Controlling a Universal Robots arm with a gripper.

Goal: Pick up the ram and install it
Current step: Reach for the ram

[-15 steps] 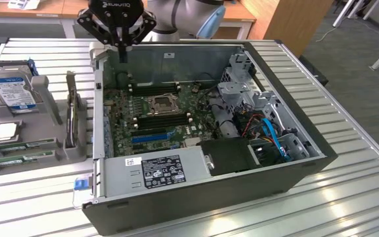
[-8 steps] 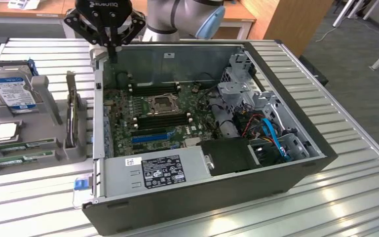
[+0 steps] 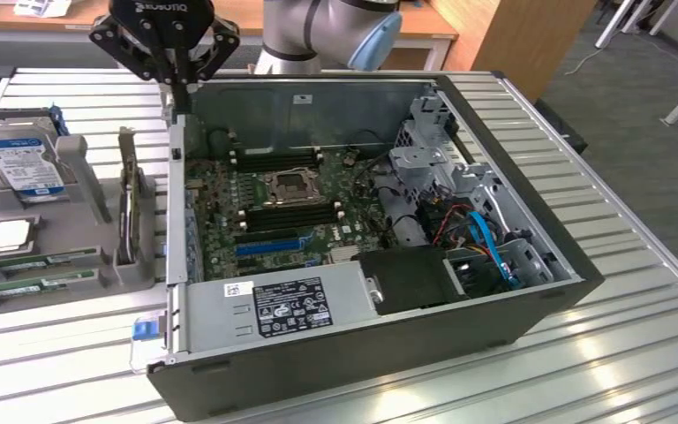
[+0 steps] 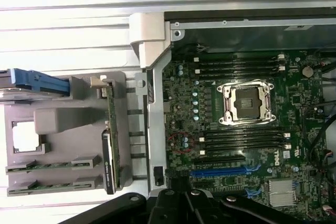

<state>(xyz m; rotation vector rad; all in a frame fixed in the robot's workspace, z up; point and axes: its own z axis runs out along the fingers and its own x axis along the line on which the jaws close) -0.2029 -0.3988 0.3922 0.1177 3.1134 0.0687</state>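
Two rams lie side by side in the near slots of the grey holder tray: ram and ram. In the wrist view they are the two green sticks, ram and ram. My gripper hangs high over the far corner of the open computer case, on the exterior view's left. It is shut with nothing in it and far from the rams. Its black linkage and gripper tips reach over the motherboard's edge. Empty black memory slots flank the processor socket.
The holder tray also carries a hard drive, a square silver processor and an upright card. The case holds a power supply, a drive cage and blue cables. All of it rests on a slatted metal table.
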